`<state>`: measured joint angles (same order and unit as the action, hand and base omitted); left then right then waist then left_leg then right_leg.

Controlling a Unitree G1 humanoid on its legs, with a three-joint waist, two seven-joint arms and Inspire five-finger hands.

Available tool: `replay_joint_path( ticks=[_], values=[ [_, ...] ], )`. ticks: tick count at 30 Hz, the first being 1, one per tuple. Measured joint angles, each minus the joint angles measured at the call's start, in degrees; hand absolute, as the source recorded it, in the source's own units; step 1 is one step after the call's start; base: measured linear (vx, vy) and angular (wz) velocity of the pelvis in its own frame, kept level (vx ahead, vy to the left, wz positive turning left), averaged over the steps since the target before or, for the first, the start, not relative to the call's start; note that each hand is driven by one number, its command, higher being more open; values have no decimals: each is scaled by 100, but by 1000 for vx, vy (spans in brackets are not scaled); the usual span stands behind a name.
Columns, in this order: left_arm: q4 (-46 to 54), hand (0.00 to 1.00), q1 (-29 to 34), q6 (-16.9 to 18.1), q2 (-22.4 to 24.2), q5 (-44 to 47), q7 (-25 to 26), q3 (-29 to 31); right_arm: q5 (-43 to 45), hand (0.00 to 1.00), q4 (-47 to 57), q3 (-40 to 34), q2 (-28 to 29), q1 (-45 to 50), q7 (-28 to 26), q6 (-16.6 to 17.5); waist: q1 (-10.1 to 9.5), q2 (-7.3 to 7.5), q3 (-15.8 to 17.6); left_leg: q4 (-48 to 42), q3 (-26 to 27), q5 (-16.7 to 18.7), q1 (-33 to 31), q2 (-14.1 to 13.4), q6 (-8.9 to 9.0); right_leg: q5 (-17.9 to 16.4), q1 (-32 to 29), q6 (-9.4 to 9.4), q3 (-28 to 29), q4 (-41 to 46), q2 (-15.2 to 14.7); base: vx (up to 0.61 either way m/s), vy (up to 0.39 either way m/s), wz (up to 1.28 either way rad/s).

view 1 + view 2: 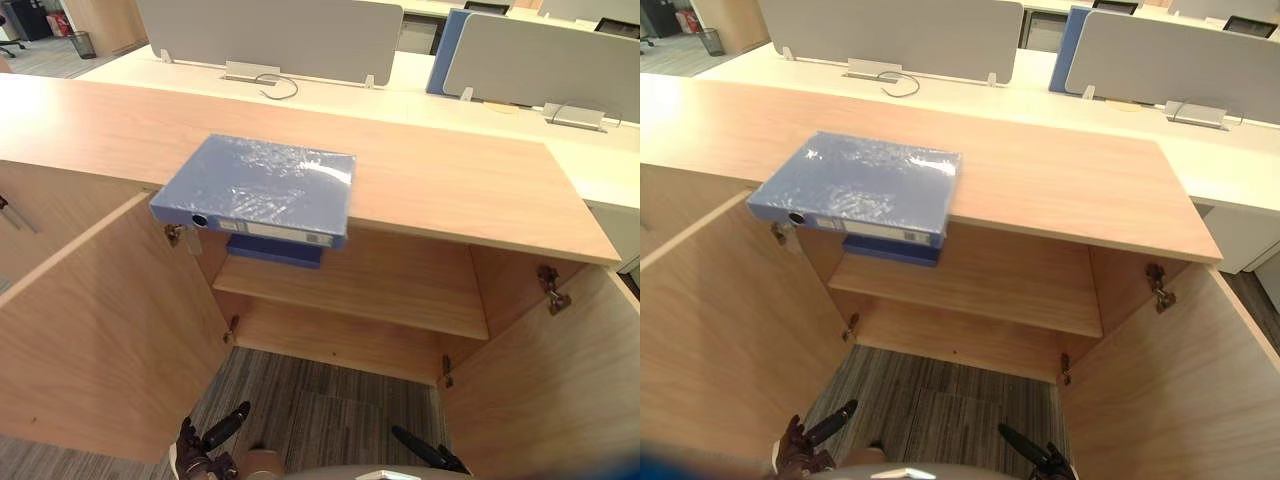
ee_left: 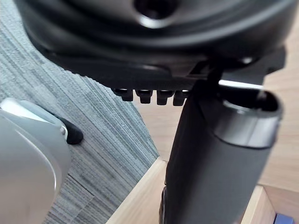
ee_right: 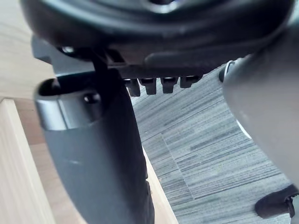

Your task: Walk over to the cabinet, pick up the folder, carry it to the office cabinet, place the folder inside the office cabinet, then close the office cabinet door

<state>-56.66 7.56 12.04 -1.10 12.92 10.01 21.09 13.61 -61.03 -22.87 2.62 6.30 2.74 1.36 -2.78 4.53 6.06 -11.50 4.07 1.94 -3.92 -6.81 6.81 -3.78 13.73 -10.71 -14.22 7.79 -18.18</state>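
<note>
Clearly little is done: the folder point(image 1: 262, 188) sits untouched on the cabinet top point(image 1: 450, 180), left hand point(image 1: 222, 428) and right hand point(image 1: 420, 448) hanging relaxed, empty.

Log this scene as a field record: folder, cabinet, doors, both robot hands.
folder: blue, plastic-wrapped, lying flat on the cabinet top, its spine end overhanging the front edge
second folder: darker blue, on the shelf just below the first
doors: left door and right door both swung open
left robot hand: low, in front of the opening, relaxed, empty
right robot hand: low, in front of the opening, relaxed, empty
task state: folder not yet picked up
</note>
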Motion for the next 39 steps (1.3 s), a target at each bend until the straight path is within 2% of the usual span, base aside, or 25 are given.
replay_joint_path(
  ticks=[1,5,6,9,10,11,12,13,14,15,16,17,19,20,23,26,28,30,36,39],
  values=[
    [-77,100,20,-11,-25,-1,-18,-176,3,100,16,-11,-19,10,-1,32,24,-23,-40,361,112,-106,251,116,-126,110,-92,8,121,151,-127,128,199,-38],
    [-145,100,18,-8,-86,-305,-105,-746,1,100,71,-7,-138,-16,-24,64,54,-151,-112,1238,394,-430,770,377,-300,161,-593,31,397,933,-453,67,214,-33],
    [-143,100,28,-9,-70,-353,-182,-900,-2,100,112,-9,-236,-22,-27,110,83,-264,-79,1360,461,-437,947,422,-316,234,-806,137,355,1438,-573,10,114,-18],
    [-102,100,105,-11,-45,-337,-322,-1104,-7,100,283,-13,-331,28,-23,128,199,-377,-44,1474,456,-392,1219,479,-339,450,-973,460,24,2126,-797,9,120,-1],
    [-48,100,141,-9,4,-302,-415,-1138,-12,100,318,-4,-352,87,-29,165,265,-460,-75,1575,436,-375,1344,460,-376,339,-1010,732,-57,2333,-832,-1,41,4],
    [8,100,187,-10,-6,-203,-442,-1139,-15,100,322,4,-355,78,-32,159,282,-452,-78,1602,431,-360,1367,448,-416,117,-1017,660,-64,2341,-778,-3,1,-3],
    [156,100,262,-17,-30,-37,-481,-1155,-18,100,318,131,-321,59,-55,137,299,-424,-52,1612,421,-384,1346,375,-467,-408,-1129,450,-54,2271,-471,-17,-114,6],
    [340,100,319,-61,-51,222,-549,-1206,-27,100,268,245,-287,66,-121,80,334,-394,-19,1563,331,-384,1284,305,-448,-732,-1206,407,10,1941,-18,-7,-177,10],
    [717,100,476,-129,-44,499,-606,-1265,-19,100,261,264,-288,80,-151,-10,321,-333,13,1540,310,-388,1283,345,-347,-858,-1081,433,-49,1674,112,0,-182,15],
    [948,100,560,-147,-23,601,-641,-1301,-24,100,261,300,-287,77,-152,-17,315,-321,27,1538,300,-388,1272,329,-343,-897,-1012,372,2,1532,170,19,-120,7],
    [1331,100,662,-155,63,797,-700,-1315,-27,100,282,331,-320,54,-150,-23,296,-387,99,1535,289,-398,1258,287,-324,-920,-934,340,-36,1379,225,-2,-132,4],
    [2136,100,894,-156,277,1171,-745,-1299,-34,100,311,420,-382,-2,-147,-41,292,-444,203,1515,282,-421,1227,218,-289,-944,-857,301,-151,1217,289,-23,-179,4],
    [2725,100,1046,-154,421,1642,-812,-1311,-56,100,371,502,-408,5,-140,-68,278,-481,185,1505,276,-422,1183,171,-280,-950,-853,293,-180,1149,339,-29,-180,1],
    [3549,100,1191,-145,434,2244,-944,-1373,-222,100,446,764,-423,16,-126,-74,259,-456,190,1498,294,-417,1166,115,-226,-952,-848,294,-211,1106,389,-20,-132,-2],
    [4372,100,1189,-127,439,2932,-988,-1365,-256,100,452,895,-370,20,-132,-96,164,-374,144,1439,302,-387,1132,107,-143,-963,-848,291,-244,1111,380,-20,-93,0],
    [5048,100,1200,-72,444,2992,-960,-1344,-395,100,450,916,-282,77,-138,-126,72,-225,57,1397,292,-367,1088,149,-116,-965,-847,285,-289,1115,318,-7,-55,6],
    [5502,100,1229,-55,487,2863,-772,-1329,-463,100,444,1087,-279,116,-155,-137,8,-128,-15,1396,270,-362,1090,208,-113,-961,-809,268,-332,1123,236,7,-24,8],
    [5815,100,1262,-55,500,2596,-628,-1303,-463,100,410,1110,-279,125,-154,-137,5,-103,-42,1396,189,-350,1101,241,-131,-954,-741,250,-437,1116,190,1,-33,20],
    [6861,100,1619,-167,594,54,-47,-813,-511,100,394,1105,-279,126,-157,-214,-22,-96,-130,1408,115,-342,1089,287,-136,-920,-672,197,-552,1080,142,-8,-35,9],
    [7143,100,1824,-295,660,-718,25,-571,-599,100,394,1101,-279,156,-162,-259,-58,-113,-235,1423,88,-343,1087,287,-138,-915,-666,193,-584,1084,139,-3,-33,6]
  ],
)
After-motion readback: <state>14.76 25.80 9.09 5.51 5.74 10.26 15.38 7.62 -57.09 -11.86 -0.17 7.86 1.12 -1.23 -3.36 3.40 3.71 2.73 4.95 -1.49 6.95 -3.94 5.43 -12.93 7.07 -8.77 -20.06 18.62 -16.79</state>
